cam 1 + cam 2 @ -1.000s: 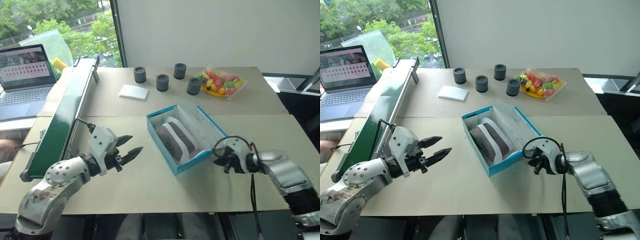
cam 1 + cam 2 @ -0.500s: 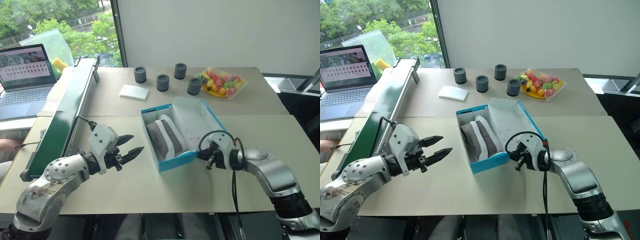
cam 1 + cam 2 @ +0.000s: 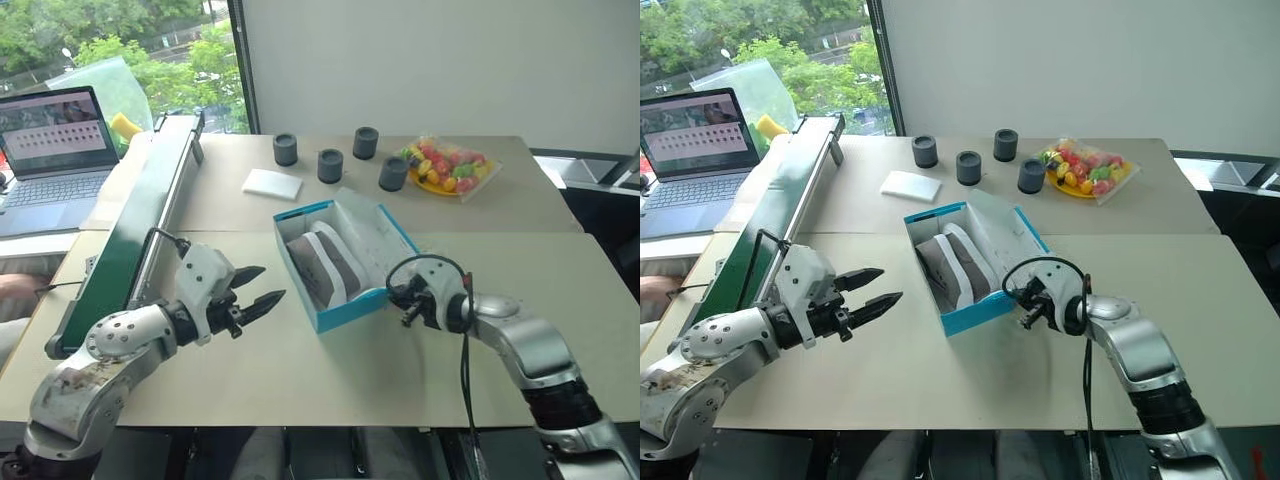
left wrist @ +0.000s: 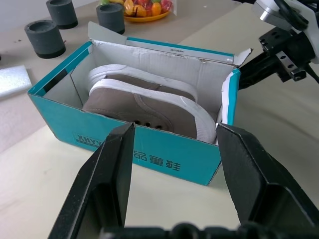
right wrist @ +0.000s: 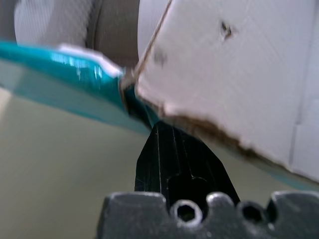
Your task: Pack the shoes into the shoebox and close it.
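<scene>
- The shoebox (image 3: 330, 262) is turquoise-blue outside and white inside; the long side facing the left pincer carries dark print, some Latin letters and then Chinese characters, too small for me to read with confidence.
- It sits open near the middle of the pale worktop (image 3: 300, 370), turned at an angle, with its lid (image 3: 375, 238) raised on the right-hand side.
- The shoes (image 4: 149, 102), grey-brown with white soles, lie side by side inside the box.
- The left pincer (image 3: 262, 290) hangs above the worktop to the left of the box, black fingers parted, gripping nothing, pointed at the box.
- The right pincer (image 3: 404, 302) is closed, its tip right under the box's near right corner, where the lid's edge meets the blue wall.
- Behind the box: a white pad (image 3: 271, 183), four dark cylinders (image 3: 330, 165), a plate of coloured toy fruit and vegetables.
- A laptop (image 3: 52, 150) stands at far left, its screen text unreadable.
</scene>
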{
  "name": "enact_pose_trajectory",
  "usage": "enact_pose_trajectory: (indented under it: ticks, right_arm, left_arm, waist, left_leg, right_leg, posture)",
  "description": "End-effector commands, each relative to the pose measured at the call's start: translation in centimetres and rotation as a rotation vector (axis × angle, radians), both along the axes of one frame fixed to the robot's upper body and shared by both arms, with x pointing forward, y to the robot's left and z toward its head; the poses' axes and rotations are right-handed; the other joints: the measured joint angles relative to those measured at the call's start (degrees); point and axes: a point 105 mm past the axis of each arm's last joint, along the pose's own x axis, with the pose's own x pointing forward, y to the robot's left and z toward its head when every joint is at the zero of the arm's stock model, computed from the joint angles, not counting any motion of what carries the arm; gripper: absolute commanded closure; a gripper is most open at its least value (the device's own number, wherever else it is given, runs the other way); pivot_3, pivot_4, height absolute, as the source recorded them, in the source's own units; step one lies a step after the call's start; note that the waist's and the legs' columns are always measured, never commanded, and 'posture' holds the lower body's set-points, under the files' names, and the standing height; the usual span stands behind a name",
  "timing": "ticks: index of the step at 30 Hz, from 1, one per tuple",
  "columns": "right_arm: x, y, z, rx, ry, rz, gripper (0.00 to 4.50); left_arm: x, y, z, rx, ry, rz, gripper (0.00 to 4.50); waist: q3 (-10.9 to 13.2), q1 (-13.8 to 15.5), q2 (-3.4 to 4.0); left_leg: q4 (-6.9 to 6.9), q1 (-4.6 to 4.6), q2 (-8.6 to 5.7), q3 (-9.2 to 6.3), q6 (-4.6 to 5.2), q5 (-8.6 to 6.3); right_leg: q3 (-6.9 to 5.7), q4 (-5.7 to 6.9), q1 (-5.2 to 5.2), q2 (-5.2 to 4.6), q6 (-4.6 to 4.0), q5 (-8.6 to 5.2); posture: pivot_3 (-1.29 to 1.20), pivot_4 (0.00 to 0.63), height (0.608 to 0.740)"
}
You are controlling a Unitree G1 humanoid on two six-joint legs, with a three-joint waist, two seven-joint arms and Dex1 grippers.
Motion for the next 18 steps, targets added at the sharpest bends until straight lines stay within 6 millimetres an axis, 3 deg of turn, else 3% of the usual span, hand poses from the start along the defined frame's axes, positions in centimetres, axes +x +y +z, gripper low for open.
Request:
enact_pose_trajectory:
  ticks: [1,4,9,13,18]
  right_arm:
    - [-1.5,0.0,-0.2,-0.016,0.043,0.042,4.49]
    - [-1.1,-2.0,-2.5,-0.104,0.078,-0.103,4.49]
    - [0.4,-1.7,-4.3,-0.044,0.075,-0.350,4.49]
    - [1.8,-1.1,-4.4,0.126,0.056,-0.617,4.49]
    - [3.3,-1.0,-3.1,0.465,0.052,-0.908,4.49]
  left_arm:
    - [0.0,0.0,0.8,0.010,-0.036,-0.010,1.75]
    - [0.1,0.0,0.9,0.009,-0.039,-0.012,1.75]
    - [0.3,0.0,1.0,0.011,-0.043,-0.015,1.75]
    - [0.3,0.0,1.1,0.017,-0.045,-0.021,1.75]
    - [0.4,0.1,1.1,0.024,-0.045,-0.024,1.75]
  waist:
    - [0.00,-0.07,0.00]
    - [-0.01,-0.33,-0.02]
    - [-0.14,-0.87,-0.23]
    - [-0.21,-1.76,-0.36]
    - [-0.18,-1.69,-0.29]
  left_leg:
    - [0.00,0.01,0.00,0.00,0.00,0.00]
    - [0.00,0.08,0.03,0.01,0.00,-0.01]
    - [0.01,0.18,0.07,0.04,0.00,0.00]
    - [0.01,0.33,0.15,0.02,0.00,0.00]
    - [0.04,0.37,0.17,0.04,0.00,0.01]
  right_leg:
    - [0.00,0.00,0.01,0.00,0.00,0.00]
    - [0.00,-0.01,0.08,0.04,0.08,-0.05]
    - [0.05,0.01,0.16,0.08,0.12,-0.07]
    - [0.06,0.00,0.31,0.11,0.25,-0.07]
    - [0.08,0.03,0.26,0.12,0.30,-0.01]
  posture:
    - [0.00,0.150,0.740]
    - [0.00,0.150,0.740]
    - [0.00,0.150,0.740]
    - [0.00,0.150,0.740]
    - [0.00,0.150,0.740]
